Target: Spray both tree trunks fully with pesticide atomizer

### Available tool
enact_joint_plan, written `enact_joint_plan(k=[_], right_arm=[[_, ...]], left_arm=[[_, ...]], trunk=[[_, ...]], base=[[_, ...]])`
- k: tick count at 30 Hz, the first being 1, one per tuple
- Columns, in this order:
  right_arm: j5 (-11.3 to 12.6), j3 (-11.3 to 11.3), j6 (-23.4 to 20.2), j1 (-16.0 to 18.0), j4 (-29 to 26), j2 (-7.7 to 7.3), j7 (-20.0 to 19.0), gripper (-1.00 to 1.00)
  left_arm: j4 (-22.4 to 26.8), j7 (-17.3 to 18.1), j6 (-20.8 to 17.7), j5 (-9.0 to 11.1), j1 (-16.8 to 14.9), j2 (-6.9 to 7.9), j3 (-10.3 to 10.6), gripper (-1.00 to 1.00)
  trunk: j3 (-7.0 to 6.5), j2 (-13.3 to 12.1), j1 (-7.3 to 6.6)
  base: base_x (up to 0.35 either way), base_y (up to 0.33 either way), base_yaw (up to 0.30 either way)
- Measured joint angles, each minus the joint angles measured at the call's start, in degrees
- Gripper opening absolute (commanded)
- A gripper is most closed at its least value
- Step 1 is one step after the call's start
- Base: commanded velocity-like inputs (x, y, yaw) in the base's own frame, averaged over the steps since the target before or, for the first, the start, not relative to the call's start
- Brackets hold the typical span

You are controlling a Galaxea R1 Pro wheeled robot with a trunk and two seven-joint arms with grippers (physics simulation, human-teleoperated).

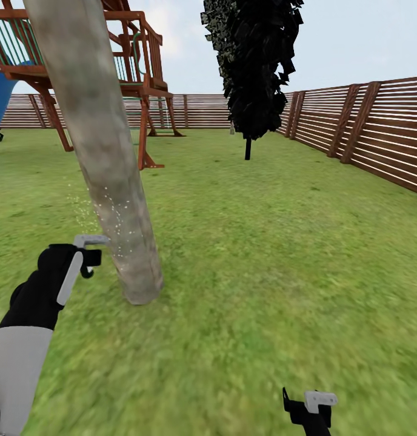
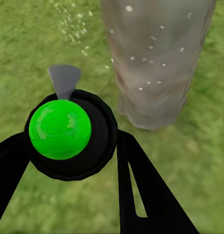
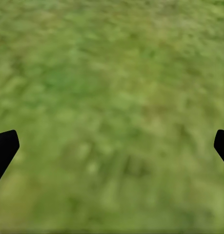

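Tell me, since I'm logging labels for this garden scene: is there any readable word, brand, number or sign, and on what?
None. The pesticide atomizer in the left gripper has a plain green top, and the tree trunk, fence and play structure bear no text.

Green lawn [image 1: 263,242], slatted wooden fence [image 1: 378,127] — red play tower [image 1: 133,54], pale sky [image 1: 348,36]

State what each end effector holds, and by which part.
Left end effector grips the pesticide atomizer around its body, nozzle toward the tree trunk. Right end effector is open over grass, holding nothing.
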State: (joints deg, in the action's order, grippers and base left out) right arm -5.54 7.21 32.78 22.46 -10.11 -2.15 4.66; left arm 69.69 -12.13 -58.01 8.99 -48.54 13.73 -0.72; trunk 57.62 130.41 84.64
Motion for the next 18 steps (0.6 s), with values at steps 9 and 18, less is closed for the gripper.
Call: enact_joint_plan(k=[9, 18], right_arm=[[0.0, 0.0, 0.0, 0.0, 0.0, 0.04, 0.0, 1.0], [0.0, 0.0, 0.0, 0.0, 0.0, 0.04, 0.0, 1.0]], left_arm=[[-0.1, 0.1, 1.0, 0.3, 4.7, -0.22, -0.4, -1.0], [-1.5, -0.2, 7.0, 0.8, 10.9, -3.89, -0.5, -1.0]], trunk=[[0.01, 0.0, 0.0], [0.0, 0.0, 0.0]], base=[[0.0, 0.0, 0.0], [0.0, 0.0, 0.0]])
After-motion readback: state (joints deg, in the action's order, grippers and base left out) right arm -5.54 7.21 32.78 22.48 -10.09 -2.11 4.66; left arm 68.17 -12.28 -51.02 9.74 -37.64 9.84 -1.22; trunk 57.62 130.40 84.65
